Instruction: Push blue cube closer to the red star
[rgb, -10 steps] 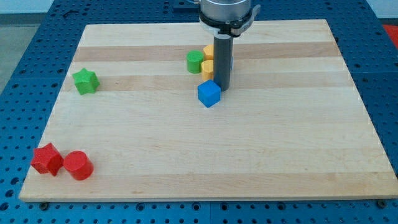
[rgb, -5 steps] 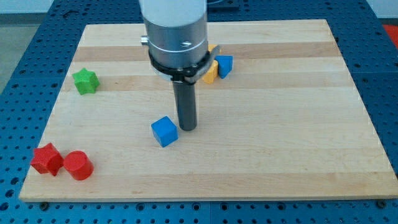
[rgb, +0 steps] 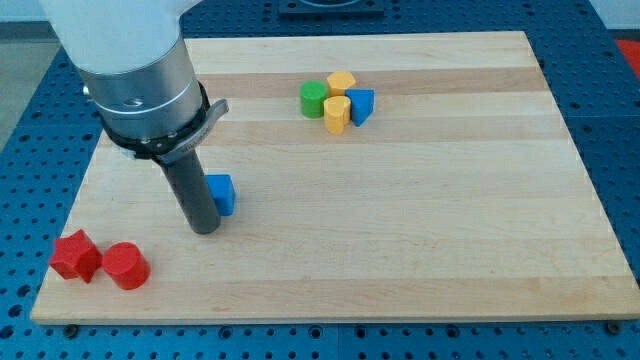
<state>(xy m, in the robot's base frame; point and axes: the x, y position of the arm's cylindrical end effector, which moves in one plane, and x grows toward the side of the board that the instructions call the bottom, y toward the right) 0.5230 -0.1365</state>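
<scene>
The blue cube (rgb: 222, 193) sits left of the board's centre, partly hidden behind my rod. My tip (rgb: 203, 229) rests on the board at the cube's lower left, touching or nearly touching it. The red star (rgb: 75, 256) lies near the board's bottom-left corner, well to the lower left of my tip. The arm's large grey body covers the board's upper left, and the green star seen earlier is hidden behind it.
A red cylinder (rgb: 126, 266) stands right beside the red star. A cluster near the view's top centre holds a green block (rgb: 314, 98), two yellow blocks (rgb: 337, 110) and a second blue block (rgb: 361, 105).
The blue cube has moved down and to the left across the board, from near the top cluster toward the red star. My tip has swung from the cube's right side to its lower left.
</scene>
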